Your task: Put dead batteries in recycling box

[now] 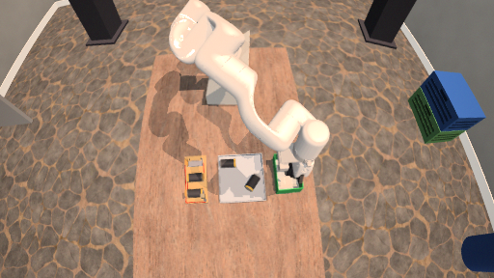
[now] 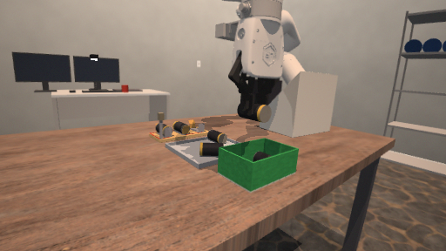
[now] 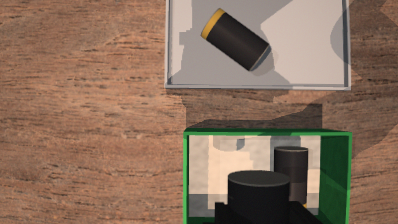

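Observation:
My gripper (image 1: 295, 171) (image 2: 253, 111) is shut on a black battery (image 2: 263, 113) (image 3: 258, 189), held above the green recycling box (image 1: 288, 191) (image 2: 273, 169) (image 3: 185, 175). The box stands upright with one battery (image 2: 261, 155) (image 3: 291, 172) inside. The grey tray (image 1: 232, 189) (image 3: 320, 40) holds two batteries: one slanted (image 1: 252, 182) (image 2: 210, 149) (image 3: 237, 40), one (image 1: 228, 163) (image 2: 217, 136) near its back edge. The orange holder (image 1: 196, 170) carries two batteries (image 1: 195, 178) (image 1: 194, 193); its back slot is empty. I cannot tell whether the bulb is lit.
The tray lies between the holder and the box. The box is near the table's side edge. The arm's pale base block (image 2: 311, 105) stands at the back of the wooden table (image 1: 232, 236) (image 2: 87, 183). A small post (image 2: 160, 122) rises at the holder's end.

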`<state>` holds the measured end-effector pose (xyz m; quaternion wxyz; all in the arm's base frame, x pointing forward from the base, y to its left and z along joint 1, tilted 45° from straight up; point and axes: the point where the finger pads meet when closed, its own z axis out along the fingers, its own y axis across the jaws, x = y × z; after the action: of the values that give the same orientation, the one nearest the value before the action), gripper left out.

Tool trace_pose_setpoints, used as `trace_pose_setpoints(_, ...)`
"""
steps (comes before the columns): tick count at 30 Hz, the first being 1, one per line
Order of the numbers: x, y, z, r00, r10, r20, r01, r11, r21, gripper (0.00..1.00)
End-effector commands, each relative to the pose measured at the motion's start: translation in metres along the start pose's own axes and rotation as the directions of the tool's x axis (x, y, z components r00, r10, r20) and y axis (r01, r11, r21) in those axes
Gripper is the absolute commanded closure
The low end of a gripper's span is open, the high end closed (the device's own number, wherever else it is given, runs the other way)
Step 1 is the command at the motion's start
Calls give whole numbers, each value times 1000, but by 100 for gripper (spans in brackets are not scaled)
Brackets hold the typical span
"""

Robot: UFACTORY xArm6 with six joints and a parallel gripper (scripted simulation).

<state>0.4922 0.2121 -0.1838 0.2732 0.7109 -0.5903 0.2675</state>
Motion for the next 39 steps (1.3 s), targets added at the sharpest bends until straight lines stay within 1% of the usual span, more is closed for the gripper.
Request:
trace_pose_setpoints(1, 0, -1, -3, 1000, 1, 2, -1, 1000, 4, 72)
trace_pose_setpoints(15, 0, -1, -2, 1000, 2, 2, -2, 1000, 4, 72)
trace_pose_setpoints(17, 0, -1, 8, 1000, 2, 2, -2, 1000, 4, 72)
trace_pose_setpoints(19, 0, -2, 30, 1000, 2, 2, -2, 1000, 4, 72)
trace_pose_setpoints(21, 0, -2, 30, 1000, 2, 2, -2, 1000, 4, 72)
trace_pose_setpoints(23, -1, -2, 50, 1000, 2, 2, -2, 1000, 4, 72)
trace_pose_setpoints(24, -1, -2, 54, 1000, 2, 2, -2, 1000, 4, 72)
trace_pose_setpoints(39, -1, -2, 55, 1000, 2, 2, -2, 1000, 4, 72)
